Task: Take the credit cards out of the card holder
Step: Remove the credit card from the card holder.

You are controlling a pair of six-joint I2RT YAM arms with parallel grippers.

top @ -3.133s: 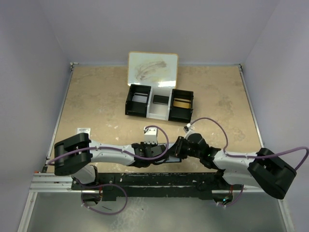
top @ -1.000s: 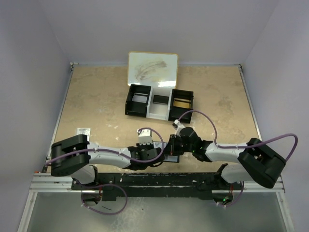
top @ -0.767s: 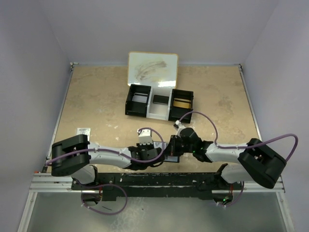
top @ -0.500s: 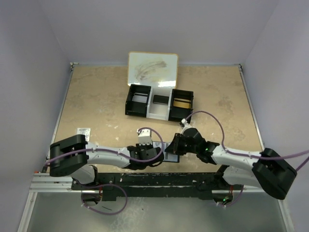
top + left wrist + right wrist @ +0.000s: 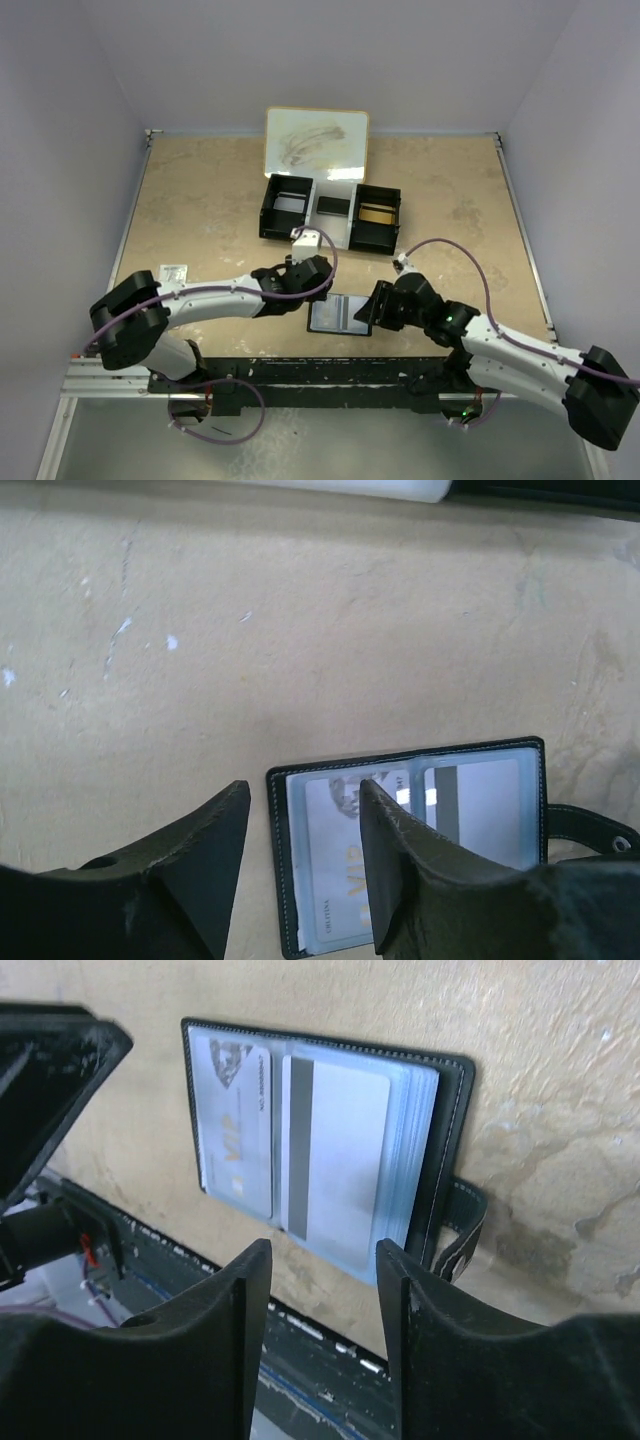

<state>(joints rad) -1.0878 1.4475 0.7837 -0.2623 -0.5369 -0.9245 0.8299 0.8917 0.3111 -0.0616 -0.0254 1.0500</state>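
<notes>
While it lies open and flat near the front edge of the bench (image 5: 200, 210), the black card holder (image 5: 340, 314) shows shiny pockets with a pale VIP card (image 5: 235, 1130) and a dark-striped card (image 5: 335, 1150); the left end effector (image 5: 300, 870) and right end effector (image 5: 322, 1270) gape just beside it, holding nothing

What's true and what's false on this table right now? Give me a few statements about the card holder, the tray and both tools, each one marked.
1. The card holder lies open on the table. True.
2. The left tool is clamped on the card holder. False: its jaws stand open and hold nothing.
3. A card marked VIP sits in one of the holder's clear pockets. True.
4. The card holder is inside the tray. False: it lies on the table, apart from the tray and nearer the arms.
5. The right tool grips a card. False: it is open and empty.
</notes>
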